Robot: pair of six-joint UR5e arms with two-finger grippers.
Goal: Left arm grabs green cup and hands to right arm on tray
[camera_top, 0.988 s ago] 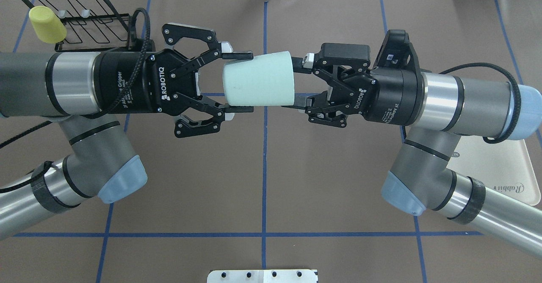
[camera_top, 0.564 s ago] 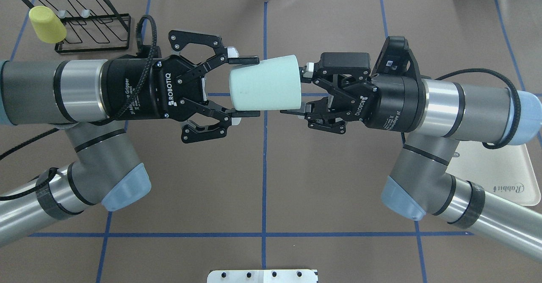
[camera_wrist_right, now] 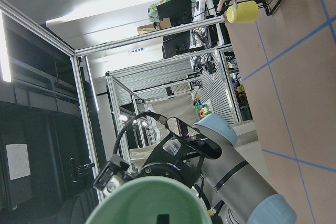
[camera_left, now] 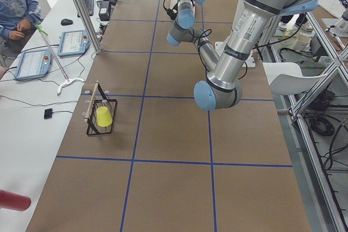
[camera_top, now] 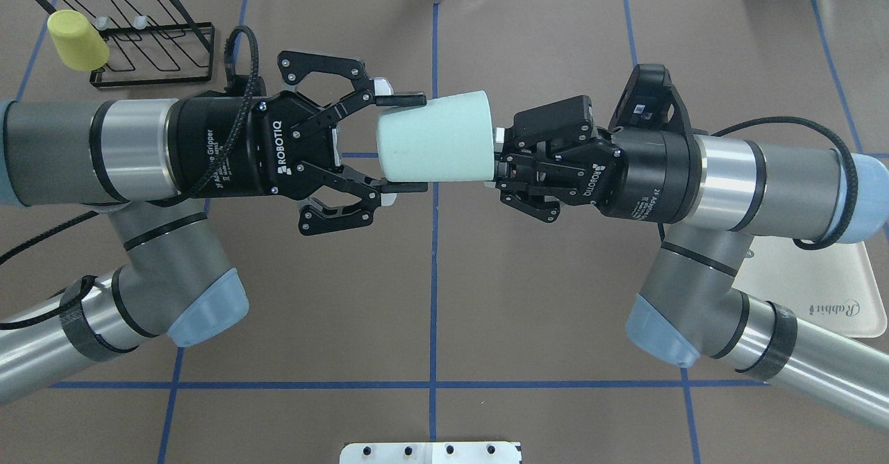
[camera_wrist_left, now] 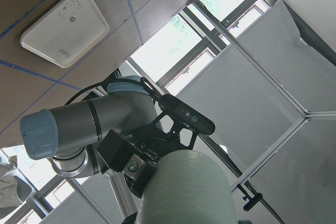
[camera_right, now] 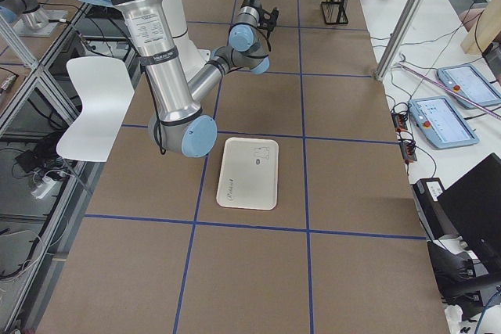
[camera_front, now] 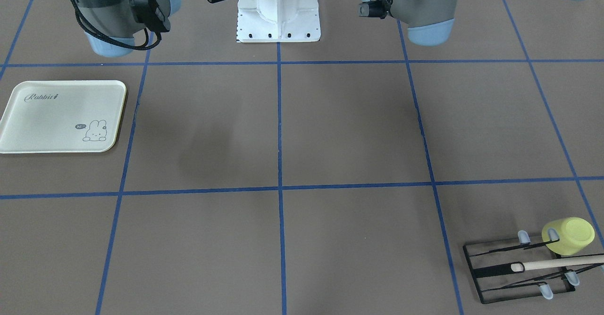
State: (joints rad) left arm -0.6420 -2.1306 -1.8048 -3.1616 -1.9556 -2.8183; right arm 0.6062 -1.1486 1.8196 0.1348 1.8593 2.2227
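The green cup [camera_top: 434,141] is held in the air above the middle of the table [camera_top: 430,297], lying on its side. Its closed base points left and its open mouth points right.

The left arm [camera_top: 83,151] comes in level from the left. The left gripper [camera_top: 403,143] has its fingers set wide apart, one on the far side and one on the near side of the cup's base end, with their pads against its wall.

The right arm [camera_top: 757,183] reaches in from the right. The right gripper [camera_top: 496,158] has its fingers drawn close together at the cup's rim. The right wrist camera shows one dark fingertip inside the mouth, so the fingers pinch the rim wall.

The tray [camera_front: 56,117] lies flat on the table at the right, partly under the right arm's elbow and well apart from the cup. At the far left corner, a yellow-green mug [camera_top: 76,39] hangs on a black wire rack [camera_top: 156,40].
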